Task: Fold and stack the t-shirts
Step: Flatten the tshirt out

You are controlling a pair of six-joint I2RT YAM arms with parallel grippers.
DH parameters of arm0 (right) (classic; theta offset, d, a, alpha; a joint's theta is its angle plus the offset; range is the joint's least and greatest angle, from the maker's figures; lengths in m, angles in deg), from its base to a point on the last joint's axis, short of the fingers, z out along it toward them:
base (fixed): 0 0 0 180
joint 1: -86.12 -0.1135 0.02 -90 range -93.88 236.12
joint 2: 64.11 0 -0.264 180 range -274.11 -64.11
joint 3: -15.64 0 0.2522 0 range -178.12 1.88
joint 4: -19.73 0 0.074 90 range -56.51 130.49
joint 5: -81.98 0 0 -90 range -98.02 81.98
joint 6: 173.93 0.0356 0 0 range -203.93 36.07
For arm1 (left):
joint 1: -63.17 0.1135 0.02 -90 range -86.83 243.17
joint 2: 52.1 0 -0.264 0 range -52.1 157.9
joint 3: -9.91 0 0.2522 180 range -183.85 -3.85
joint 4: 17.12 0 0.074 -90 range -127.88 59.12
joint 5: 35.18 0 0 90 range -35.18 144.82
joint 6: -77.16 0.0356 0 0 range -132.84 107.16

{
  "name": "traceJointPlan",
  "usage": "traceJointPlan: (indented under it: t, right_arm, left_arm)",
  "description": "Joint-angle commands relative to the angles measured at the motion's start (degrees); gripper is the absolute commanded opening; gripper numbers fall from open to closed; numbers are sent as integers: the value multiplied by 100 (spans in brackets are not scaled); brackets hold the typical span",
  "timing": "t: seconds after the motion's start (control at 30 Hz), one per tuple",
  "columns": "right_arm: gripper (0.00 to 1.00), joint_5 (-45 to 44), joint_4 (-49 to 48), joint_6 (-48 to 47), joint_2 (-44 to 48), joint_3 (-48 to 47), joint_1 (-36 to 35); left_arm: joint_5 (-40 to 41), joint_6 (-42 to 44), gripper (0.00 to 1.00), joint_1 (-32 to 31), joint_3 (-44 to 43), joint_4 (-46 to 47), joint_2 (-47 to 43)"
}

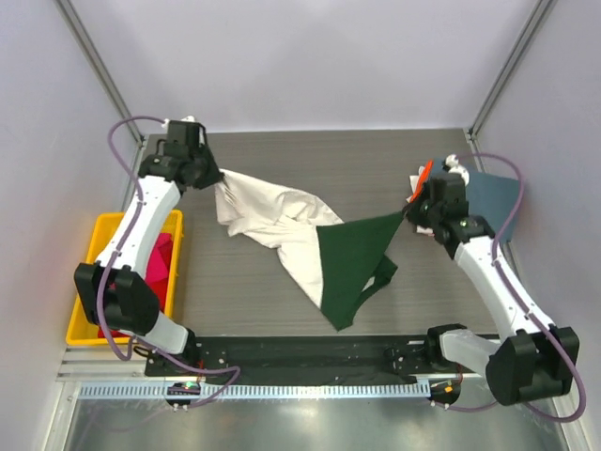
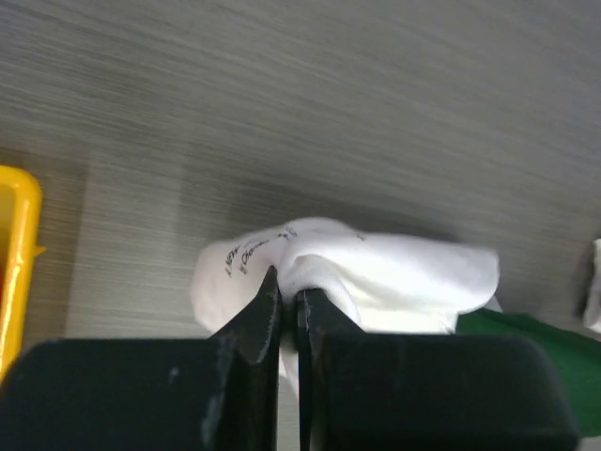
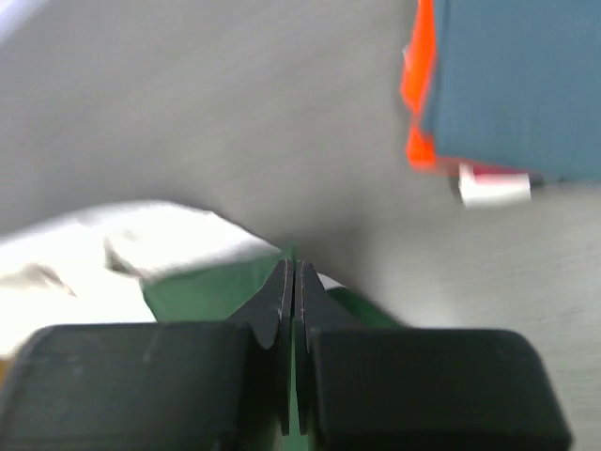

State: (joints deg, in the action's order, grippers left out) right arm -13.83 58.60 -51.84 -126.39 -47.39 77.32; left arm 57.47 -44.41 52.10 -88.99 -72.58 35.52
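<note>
The cream shirt point(image 1: 282, 221) hangs stretched between both arms over the table point(image 1: 329, 155), to the right of the bin point(image 1: 94, 235). It is crumpled and twisted, not yet spread.

The left gripper point(image 2: 286, 291) sits just past the bin's far right corner. Its jaws are pressed together on a fold of white cloth, which bulges out beyond the tips in the wrist view. The right gripper point(image 3: 293, 272) is well across the table from the bin, jaws likewise pinched on the tip of the shirt's green part point(image 1: 352, 258). A green loop of cloth sags from that part toward the near edge.

Holding two opposite ends apart looks meant to pull the cloth taut, so it can be laid down flat for folding. I judge this the spreading step for this shirt, with no fold made yet.

A blue shirt point(image 1: 493, 193) lies folded on the side of the table farthest from the bin, with an orange shirt point(image 1: 424, 176) showing at its edge; that reads as the stack. A red shirt point(image 1: 160, 263) lies in the bin, probably waiting its turn.

The grips are on small pinches, so a hard pull could slip one free.
</note>
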Motion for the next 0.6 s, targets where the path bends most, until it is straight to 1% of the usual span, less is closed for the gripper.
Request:
traceJointPlan:
  t: [0.0, 0.07, 0.1, 0.13, 0.17, 0.2, 0.27, 0.33, 0.37, 0.4, 0.47, 0.5, 0.53, 0.57]
  right_arm:
    - [1, 465, 55, -2, -292, -1623, 378]
    - [1, 527, 214, -54, -355, -2224, 597]
    - [1, 754, 371, -72, -364, -2757, 651]
    - [1, 765, 451, -107, -338, -2998, 712]
    - [1, 808, 530, -142, -294, -3200, 739]
    - [1, 878, 644, -229, -241, -3507, 774]
    - [1, 993, 671, -274, 110, -3580, 774]
    - [1, 1299, 654, -300, 434, -3388, 774]
    - [1, 1397, 619, -327, 793, -3291, 774]
    - [1, 1467, 584, -362, 1014, -3081, 774]
    - [1, 1372, 566, -441, 1419, -2904, 774]
    - [1, 1319, 575, -467, 1795, -2816, 774]
    - [1, 1292, 575, -537, 1938, -2807, 766]
    - [1, 1318, 618, -547, 2087, -2807, 774]
  left_arm:
    - [-765, -104, 0, 664, -825, -330, -332]
    - [-986, -95, 0, 974, -1126, -575, -403]
    - [-1021, -86, 0, 1332, -1362, -673, -507]
    - [-1091, -86, 0, 1510, -1443, -752, -569]
    - [-1335, -86, 0, 1677, -1487, -866, -631]
    - [-1434, -138, 0, 1965, -1488, -919, -710]
    - [-1592, -139, 0, 2108, -1330, -998, -1008]
    - [-1733, -112, 0, 2135, -822, -1016, -1341]
    - [-1803, -121, 0, 2135, -559, -982, -1448]
    - [-1995, -138, 1, 2144, 18, -938, -1545]
    - [-2224, -244, 1, 2127, 601, -763, -1825]
    - [-2330, -288, 3, 2135, 1152, -666, -1931]
    - [-2479, -323, 6, 2135, 1402, -586, -2011]
    - [-2550, -393, 15, 2135, 1613, -499, -2185]
